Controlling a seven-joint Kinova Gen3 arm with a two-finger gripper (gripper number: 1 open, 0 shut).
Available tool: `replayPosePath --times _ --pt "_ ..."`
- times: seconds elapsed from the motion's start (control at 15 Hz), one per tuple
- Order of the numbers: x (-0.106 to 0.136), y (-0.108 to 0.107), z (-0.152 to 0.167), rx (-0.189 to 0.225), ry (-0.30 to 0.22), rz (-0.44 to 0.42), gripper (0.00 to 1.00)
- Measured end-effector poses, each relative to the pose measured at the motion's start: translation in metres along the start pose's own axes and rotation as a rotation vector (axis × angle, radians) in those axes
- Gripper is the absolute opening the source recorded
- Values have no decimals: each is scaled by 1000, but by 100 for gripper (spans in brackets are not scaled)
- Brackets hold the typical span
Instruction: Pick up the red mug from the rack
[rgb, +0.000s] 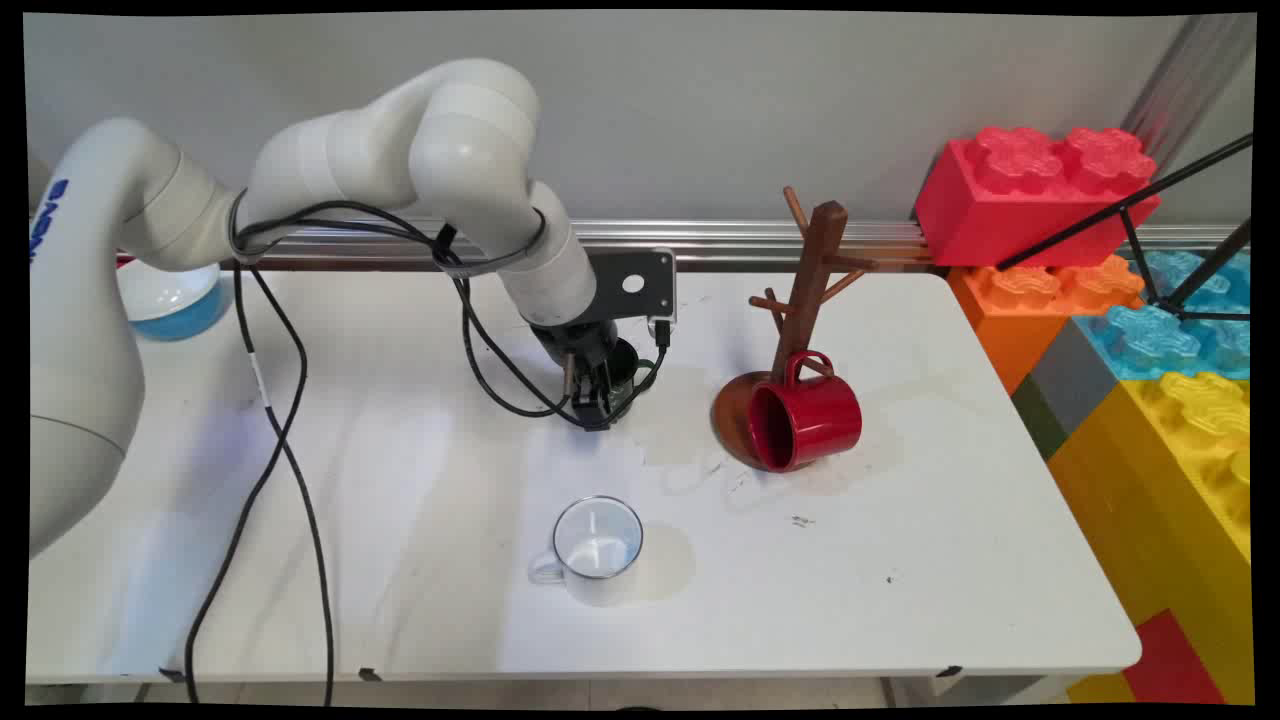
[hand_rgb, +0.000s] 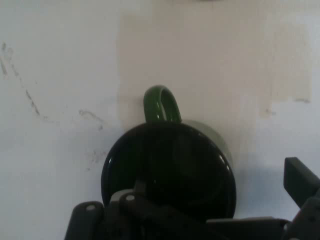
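Hand view: tool (hand_rgb: 210, 220) is hovering right over a dark green mug (hand_rgb: 167, 167) sitting on the surface (hand_rgb: 60, 75); it's spread.

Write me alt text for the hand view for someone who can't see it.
A green mug with a dark inside stands upright on a white table, seen from directly above, its handle pointing to the picture's top. The black gripper hangs just over its rim.

- green mug (hand_rgb: 167, 170): glossy, dark inside
- red mug (rgb: 805, 422): shiny glaze
- mug tree (rgb: 810, 290): brown wood, at its 12 o'clock
- table (rgb: 900, 560): matt white, scuffed
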Motion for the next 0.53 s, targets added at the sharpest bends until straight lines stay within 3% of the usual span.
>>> replayPosePath --times 0.33,0.53 --pt "-2 -1 -19 -27 68 -7 100" --pt "-5 -1 -38 -48 134 -27 100"
